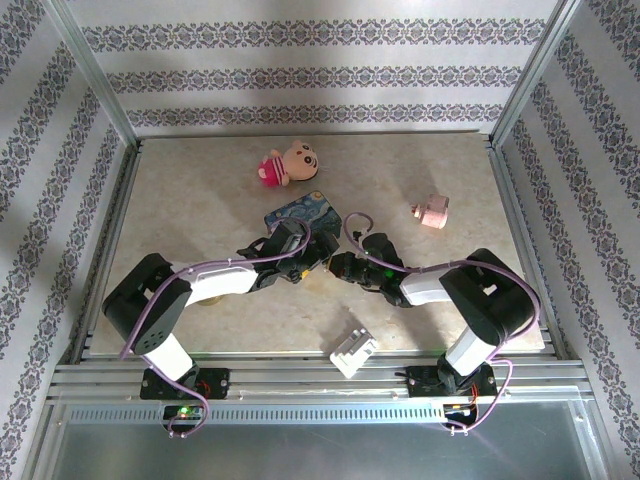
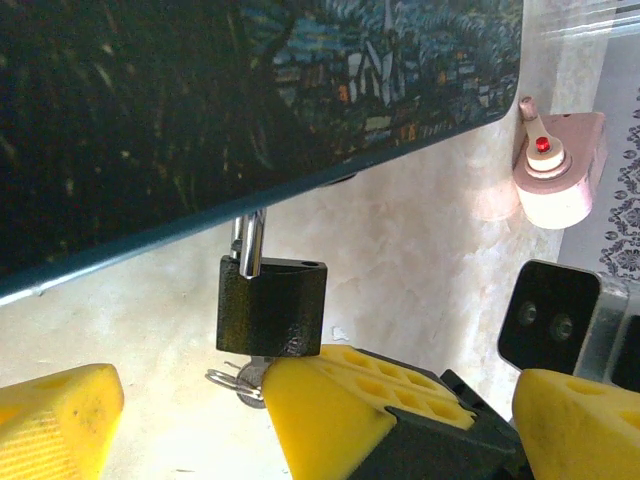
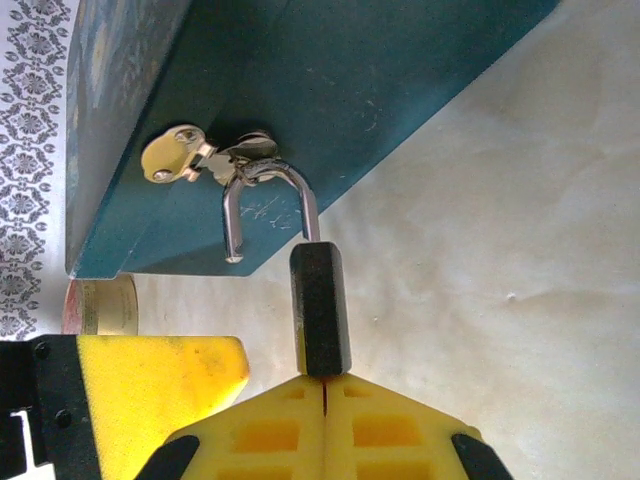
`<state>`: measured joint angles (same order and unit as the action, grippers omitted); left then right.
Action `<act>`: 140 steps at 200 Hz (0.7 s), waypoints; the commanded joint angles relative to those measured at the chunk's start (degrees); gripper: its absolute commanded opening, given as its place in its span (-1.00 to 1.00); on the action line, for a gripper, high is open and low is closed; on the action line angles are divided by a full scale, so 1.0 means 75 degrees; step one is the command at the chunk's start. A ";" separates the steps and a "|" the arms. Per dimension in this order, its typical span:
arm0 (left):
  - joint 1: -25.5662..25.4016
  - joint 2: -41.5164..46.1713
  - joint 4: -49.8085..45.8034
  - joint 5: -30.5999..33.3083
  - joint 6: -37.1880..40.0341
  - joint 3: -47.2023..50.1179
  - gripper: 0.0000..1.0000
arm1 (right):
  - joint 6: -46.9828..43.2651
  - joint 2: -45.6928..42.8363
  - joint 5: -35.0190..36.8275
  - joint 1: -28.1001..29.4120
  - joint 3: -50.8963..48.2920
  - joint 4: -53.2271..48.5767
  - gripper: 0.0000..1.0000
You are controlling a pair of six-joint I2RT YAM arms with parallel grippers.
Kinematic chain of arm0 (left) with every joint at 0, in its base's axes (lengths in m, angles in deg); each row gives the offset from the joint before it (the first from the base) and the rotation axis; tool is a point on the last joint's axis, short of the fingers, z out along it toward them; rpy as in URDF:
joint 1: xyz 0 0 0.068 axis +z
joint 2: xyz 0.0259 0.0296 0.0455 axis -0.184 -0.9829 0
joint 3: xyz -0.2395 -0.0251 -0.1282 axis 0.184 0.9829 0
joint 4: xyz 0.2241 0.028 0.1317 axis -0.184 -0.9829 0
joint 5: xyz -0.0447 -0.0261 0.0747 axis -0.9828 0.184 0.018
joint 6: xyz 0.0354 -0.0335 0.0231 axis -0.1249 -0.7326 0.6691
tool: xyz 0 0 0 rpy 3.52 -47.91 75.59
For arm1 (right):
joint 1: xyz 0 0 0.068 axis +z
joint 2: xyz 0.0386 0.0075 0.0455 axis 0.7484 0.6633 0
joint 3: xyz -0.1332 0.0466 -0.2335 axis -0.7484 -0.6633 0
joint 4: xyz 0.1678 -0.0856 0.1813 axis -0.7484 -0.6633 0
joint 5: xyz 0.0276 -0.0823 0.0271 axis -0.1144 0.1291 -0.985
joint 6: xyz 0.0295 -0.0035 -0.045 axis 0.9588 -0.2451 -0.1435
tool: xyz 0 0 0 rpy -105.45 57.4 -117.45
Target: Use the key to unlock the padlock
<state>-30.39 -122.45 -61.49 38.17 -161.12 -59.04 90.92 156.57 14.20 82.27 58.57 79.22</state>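
At the near edge of the blue painted tin [image 3: 350,90], mid-table, a small black padlock [image 3: 320,310] hangs from the latch [image 3: 250,150], its silvery shackle [image 3: 268,180] sprung, one leg free. At its base the right gripper [image 3: 325,385] is pressed together, apparently pinching the thin silvery key [image 2: 243,380]. The left gripper [image 2: 315,400] is spread wide. Unlocking looks done; unhooking may remain.

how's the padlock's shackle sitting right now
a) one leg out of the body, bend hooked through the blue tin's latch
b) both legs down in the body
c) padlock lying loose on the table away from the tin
a: in the right wrist view the left leg of the shackle ends in open air beside the padlock body, and its bend passes through the latch on the blue tin.
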 commanded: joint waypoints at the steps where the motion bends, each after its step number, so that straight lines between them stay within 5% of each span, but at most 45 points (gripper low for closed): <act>1: -0.0089 0.0345 -0.0363 0.0396 0.0140 0.0065 0.99 | 0.0184 0.0172 0.0136 -0.0171 -0.0095 0.0502 -1.00; 89: -0.0047 0.1474 -0.0976 0.1562 0.1182 0.0139 0.99 | 0.0411 0.0482 0.0130 -0.0234 0.0022 0.0772 -1.00; 140: 0.0381 0.1880 -0.0933 0.1352 0.1799 0.0258 0.99 | 0.0140 0.0053 0.0628 -0.0139 -0.0056 -0.0125 -0.69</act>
<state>-29.36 -110.27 -66.62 47.44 -151.72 -58.10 93.24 159.30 15.91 80.59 58.00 82.08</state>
